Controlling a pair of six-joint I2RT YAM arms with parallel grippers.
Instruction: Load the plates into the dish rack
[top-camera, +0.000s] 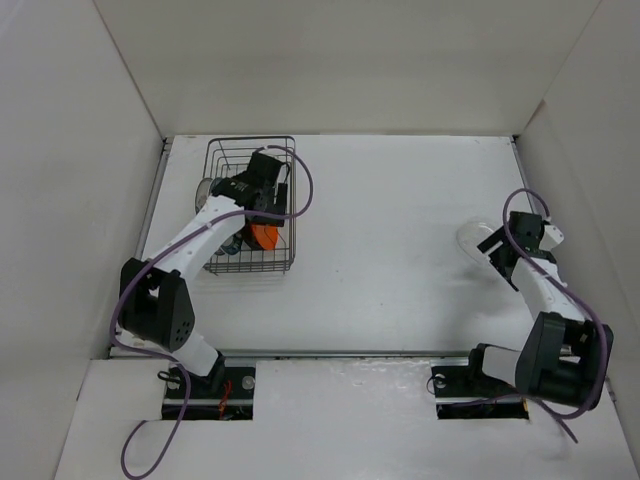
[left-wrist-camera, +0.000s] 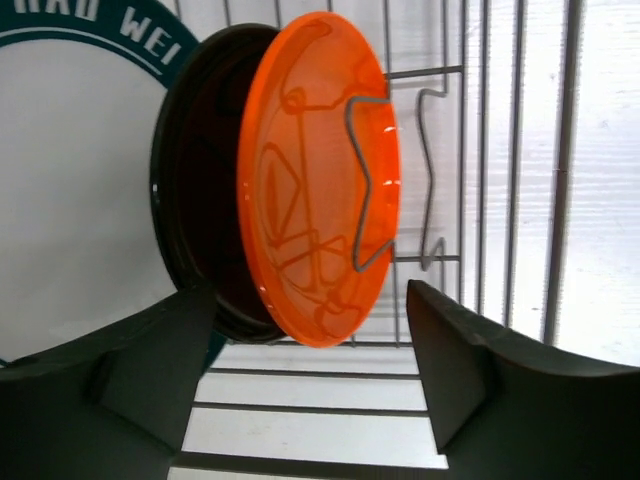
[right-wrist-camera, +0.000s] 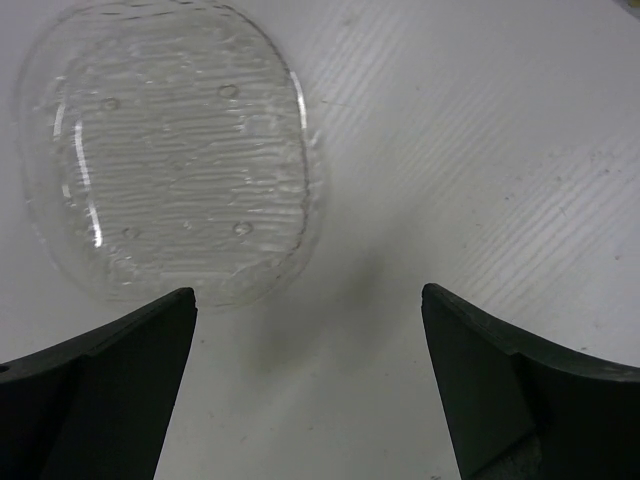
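White desk, white walls: the orange plate stands on edge in the dish rack beside the black plate. The left arm holds its jaws spread around it, apparently letting go. The right arm hangs its jaws wide beside the clear plate, which lies flat on the desk and looks due for lifting next.

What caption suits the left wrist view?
Open left gripper facing the orange plate, on edge beside the black plate in the dish rack.

White links, black joints on left arm, right arm; purple cables; left hand fingers black wedges.
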